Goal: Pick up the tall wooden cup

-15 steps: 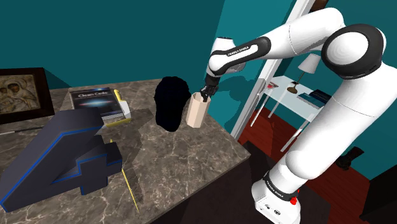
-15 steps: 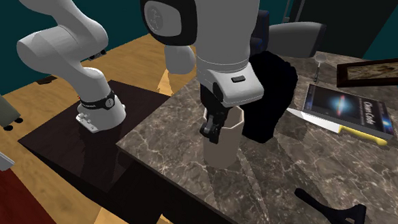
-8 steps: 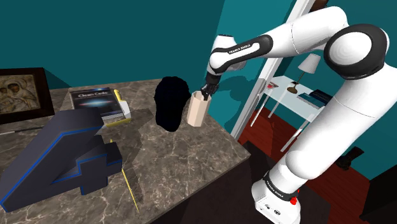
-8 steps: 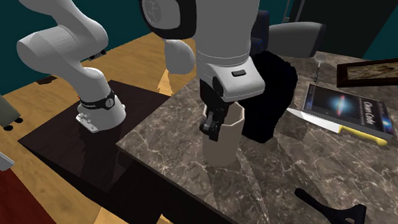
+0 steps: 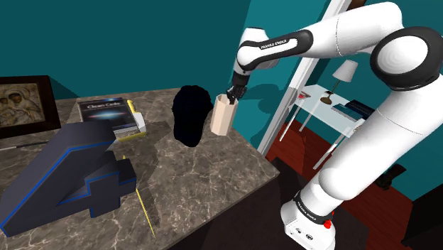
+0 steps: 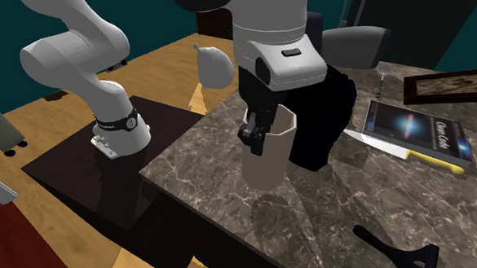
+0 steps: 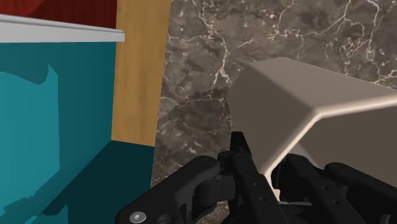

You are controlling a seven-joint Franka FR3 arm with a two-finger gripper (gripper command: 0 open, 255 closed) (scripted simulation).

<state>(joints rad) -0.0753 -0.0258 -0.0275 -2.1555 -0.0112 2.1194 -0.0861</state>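
1. Spreading under everything else, the dark veined marble tabletop (image 5: 202,181) ends at an edge near the robot's stand (image 6: 75,180)
2. The white Franka arm (image 5: 397,142) rises from the shoulder view's lower right and arches over to the table's near corner
3. A big dark block shaped like the numeral 4 (image 5: 71,170), edged in blue, lies flat towards the shoulder view's left
4. A featureless black shape (image 5: 190,117) stands on the marble just beside the cup, on the side away from the arm
5. A framed picture (image 5: 25,103) leans at the far left of the shoulder view
6. A book (image 5: 106,112) with a dark starry cover lies flat between the frame and the black shape
7. The tall beige cup (image 5: 221,117), faceted and upright, is near the table corner; in the second exterior view its base seems just clear of the marble, with a shadow beneath it
8. The black gripper (image 5: 228,96) is clamped on the cup's rim on the arm's side; in the wrist view the wall sits pinched between the two fingers
9. A knife (image 6: 409,154) with a yellow handle lies along the book's near edge
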